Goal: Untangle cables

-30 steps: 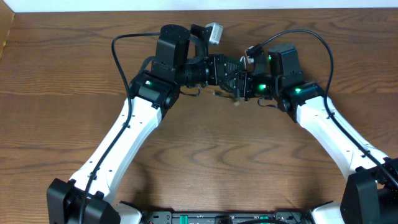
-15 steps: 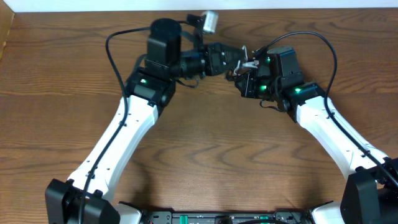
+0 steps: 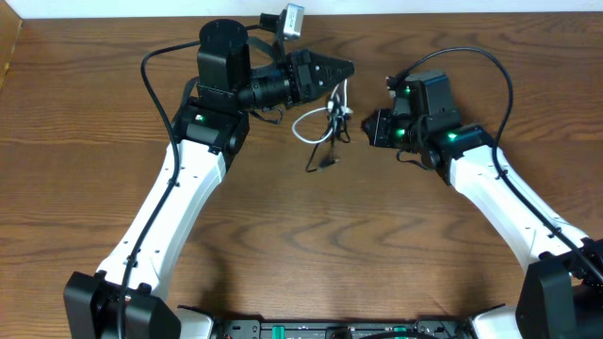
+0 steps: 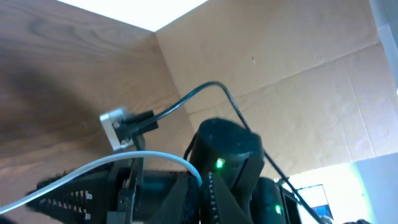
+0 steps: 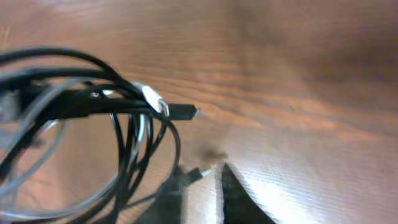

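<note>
My left gripper (image 3: 341, 72) is shut on the cables and holds them above the table. The white cable (image 3: 303, 124) hangs below it in a loop. The black cable (image 3: 327, 151) dangles down with a plug end near the wood. In the left wrist view the white cable (image 4: 149, 158) arcs across the dark fingers (image 4: 155, 199). My right gripper (image 3: 369, 128) is open, just right of the bundle and apart from it. In the right wrist view its fingers (image 5: 202, 199) frame a small plug end (image 5: 199, 173), and the looped black and white cables (image 5: 134, 130) hang at the left.
A wooden table (image 3: 311, 245) lies under both arms. A white strip (image 3: 471, 8) borders its far edge. A cardboard wall (image 4: 298, 56) shows behind the table in the left wrist view.
My left gripper has drawn back to the left with the cables. The right gripper has let go of them, and the bundle now hangs between the two grippers.
</note>
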`<state>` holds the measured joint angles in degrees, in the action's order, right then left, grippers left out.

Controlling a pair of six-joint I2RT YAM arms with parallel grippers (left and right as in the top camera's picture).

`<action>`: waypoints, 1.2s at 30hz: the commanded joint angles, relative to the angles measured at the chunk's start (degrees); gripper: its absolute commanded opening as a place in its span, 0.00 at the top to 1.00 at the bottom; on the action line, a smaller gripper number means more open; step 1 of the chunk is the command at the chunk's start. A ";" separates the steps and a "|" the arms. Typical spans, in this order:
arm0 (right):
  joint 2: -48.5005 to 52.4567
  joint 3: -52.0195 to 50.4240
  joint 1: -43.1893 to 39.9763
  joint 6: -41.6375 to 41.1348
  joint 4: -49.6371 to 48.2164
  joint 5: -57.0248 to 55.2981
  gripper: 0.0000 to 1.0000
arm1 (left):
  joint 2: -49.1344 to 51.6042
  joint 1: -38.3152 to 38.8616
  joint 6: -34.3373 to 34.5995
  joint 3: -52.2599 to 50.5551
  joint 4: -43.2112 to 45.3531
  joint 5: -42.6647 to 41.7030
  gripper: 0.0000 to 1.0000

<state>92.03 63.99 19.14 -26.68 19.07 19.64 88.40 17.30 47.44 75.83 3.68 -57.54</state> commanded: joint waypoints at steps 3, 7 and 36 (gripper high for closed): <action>0.24 -0.13 -1.73 6.60 -3.19 12.09 0.64 | -0.09 -0.24 -7.41 0.85 -3.98 -2.45 0.93; 0.24 -0.15 -2.99 6.60 -5.92 17.42 0.59 | -0.09 -0.24 -11.06 0.85 -7.89 -2.47 0.93; 0.24 -0.15 -1.29 -0.72 1.55 6.93 0.55 | 11.91 0.68 -21.20 0.76 -44.22 36.20 0.93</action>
<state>92.12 63.96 16.58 -26.81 20.49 29.21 98.19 18.02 28.84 75.90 -40.12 -26.74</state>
